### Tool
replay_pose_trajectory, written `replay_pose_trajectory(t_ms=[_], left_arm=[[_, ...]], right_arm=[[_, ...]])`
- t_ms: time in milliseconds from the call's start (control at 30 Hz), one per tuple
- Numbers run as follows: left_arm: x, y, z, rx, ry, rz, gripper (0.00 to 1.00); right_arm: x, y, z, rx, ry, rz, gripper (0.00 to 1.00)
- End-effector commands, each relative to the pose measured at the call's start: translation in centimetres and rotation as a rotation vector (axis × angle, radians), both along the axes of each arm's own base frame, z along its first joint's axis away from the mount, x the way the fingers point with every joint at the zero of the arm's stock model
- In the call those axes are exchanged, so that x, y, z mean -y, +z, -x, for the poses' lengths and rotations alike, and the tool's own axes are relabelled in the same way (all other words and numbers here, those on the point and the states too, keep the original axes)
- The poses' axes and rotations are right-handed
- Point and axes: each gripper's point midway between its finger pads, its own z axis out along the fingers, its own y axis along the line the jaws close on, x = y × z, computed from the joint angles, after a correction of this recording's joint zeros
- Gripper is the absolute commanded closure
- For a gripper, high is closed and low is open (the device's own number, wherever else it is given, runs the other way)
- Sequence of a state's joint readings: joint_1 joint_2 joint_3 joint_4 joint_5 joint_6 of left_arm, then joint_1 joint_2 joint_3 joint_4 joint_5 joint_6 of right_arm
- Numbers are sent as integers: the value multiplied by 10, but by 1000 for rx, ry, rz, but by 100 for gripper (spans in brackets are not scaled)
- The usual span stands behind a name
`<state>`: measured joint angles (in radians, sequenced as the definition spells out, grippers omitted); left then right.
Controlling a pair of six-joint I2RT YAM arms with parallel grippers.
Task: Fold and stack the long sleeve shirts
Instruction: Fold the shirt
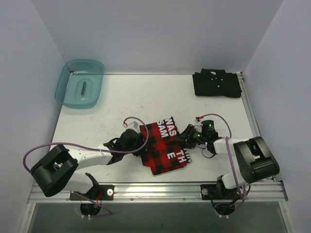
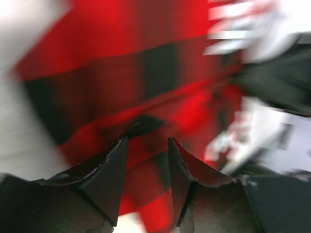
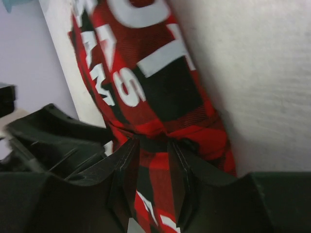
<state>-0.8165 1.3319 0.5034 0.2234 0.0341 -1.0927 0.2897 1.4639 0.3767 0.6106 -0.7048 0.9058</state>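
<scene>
Shirts, two: plaid shirt (image 1: 164, 148) half-folded near table (image 1: 121, 102) front, left gripper (image 2: 147, 141) and right gripper (image 3: 153, 144) part open just over it; black shirt (image 1: 216, 83) folded, far-right corner. One teal bin (image 1: 61, 90) far-left.

plaid shirt (image 1: 163, 150): soft woven cloth | bin (image 1: 63, 85): translucent glossy plastic

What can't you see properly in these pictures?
1. Left wrist view: motion blur everywhere, so the plaid shirt is unclear.
2. Top view: the small dark thing in the teal bin is too small to name.
3. Top view: folds break up the plaid shirt's white letters, so the words cannot be read.
</scene>
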Motion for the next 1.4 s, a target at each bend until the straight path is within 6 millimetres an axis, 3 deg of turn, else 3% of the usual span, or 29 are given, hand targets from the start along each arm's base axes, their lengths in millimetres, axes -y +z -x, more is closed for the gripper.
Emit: replay_pose_trajectory(t_ms=[0, 67, 167, 200, 267, 300, 333, 400, 567, 667, 833, 933, 1000, 1067, 1100, 1133, 1167, 1200, 1233, 1267, 1300, 1367], left_arm=[[-24, -41, 8, -62, 51, -121, 52], [-34, -48, 10, -74, 56, -180, 52], [-38, -29, 9, -27, 52, -210, 52], [-40, -17, 9, -6, 59, -205, 52], [-48, -5, 9, 6, 79, -242, 49], [-48, 5, 11, 23, 76, -238, 48], [-53, 8, 14, 11, 85, -263, 46], [-48, 12, 23, 2, 64, -260, 40], [-23, 6, 36, -31, -15, -270, 36], [-11, -11, 37, -67, -61, -306, 40], [-10, -28, 15, -56, -74, -405, 53], [-17, -29, -13, -36, -83, -443, 57], [-28, -35, -36, -34, -112, -482, 57], [-26, -20, -61, -8, -140, -486, 57], [-36, -26, -77, 9, -169, -538, 57], [-41, -25, -88, 19, -181, -569, 57], [-33, -5, -112, 85, -184, -562, 57], [-43, -13, -129, 104, -221, -614, 56], [-43, -7, -141, 122, -229, -620, 54], [-39, 10, -162, 165, -216, -611, 53], [-42, 12, -175, 171, -211, -616, 53], [-58, 28, -191, 164, -149, -601, 50]], right_arm=[[9, -7, 4, 22, -15, 18, 69], [18, -13, 8, 28, -10, 68, 69], [38, -11, 17, 37, 13, 228, 69], [50, -8, 25, 16, -2, 299, 68], [61, 7, 22, 78, 11, 379, 68], [72, 8, 39, 33, 20, 428, 68], [78, 16, 36, 50, 11, 468, 67], [89, 16, 54, 8, 49, 531, 66], [89, 13, 79, -64, 114, 552, 65], [80, 8, 89, -80, 159, 559, 65], [63, -8, 107, -138, 254, 588, 65], [44, -15, 115, -148, 291, 567, 68], [16, -19, 121, -139, 335, 540, 71], [-25, -11, 127, -87, 392, 483, 74], [-35, -19, 132, -118, 413, 496, 76], [-60, -7, 125, -73, 425, 478, 76], [-79, -3, 122, -39, 442, 458, 77], [-100, -8, 134, -34, 502, 469, 77], [-117, -4, 132, -3, 524, 462, 76], [-146, 19, 120, 60, 530, 430, 76], [-155, 14, 122, 69, 565, 462, 76], [-164, 32, 105, 120, 548, 493, 76]])
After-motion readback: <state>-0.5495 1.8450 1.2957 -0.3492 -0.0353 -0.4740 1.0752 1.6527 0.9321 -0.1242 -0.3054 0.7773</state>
